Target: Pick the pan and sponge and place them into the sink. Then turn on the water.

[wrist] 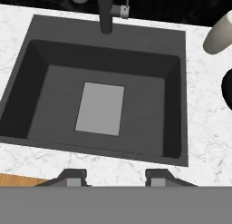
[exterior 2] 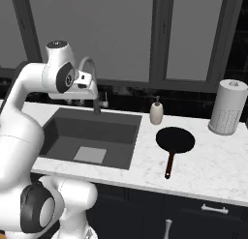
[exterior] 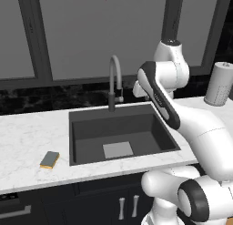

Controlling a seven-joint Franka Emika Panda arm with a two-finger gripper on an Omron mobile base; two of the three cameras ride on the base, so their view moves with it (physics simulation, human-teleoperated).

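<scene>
We see the sink [exterior: 86, 124] set in the white marble counter [exterior: 27, 137], basin bare except for the lighter grey patch on its floor. The sponge [exterior: 49, 159] lies flat on the counter just left of the sink, apart from its rim. The pan [exterior 2: 175, 140] sits on the counter right of the sink, handle pointing toward the front edge; in the left base view the arm covers that stretch of counter. In the hand view just a dark sliver of it shows at the right edge, cut off.

The faucet [exterior: 113, 80] rises behind the sink; its spout end is partly masked by the arm in the right base view. A soap bottle [exterior 2: 156, 112] stands between sink and pan, and a paper towel roll [exterior 2: 226, 107] stands further right on the counter, its far side cropped in the left base view.

The gripper [wrist: 115, 177] hangs above the sink's front rim, looking down into the basin. Its two tips stand apart with nothing between them, counter showing through the gap. In the left base view the hand is partly hidden behind the arm's own links, so we cannot read the fingers there.
</scene>
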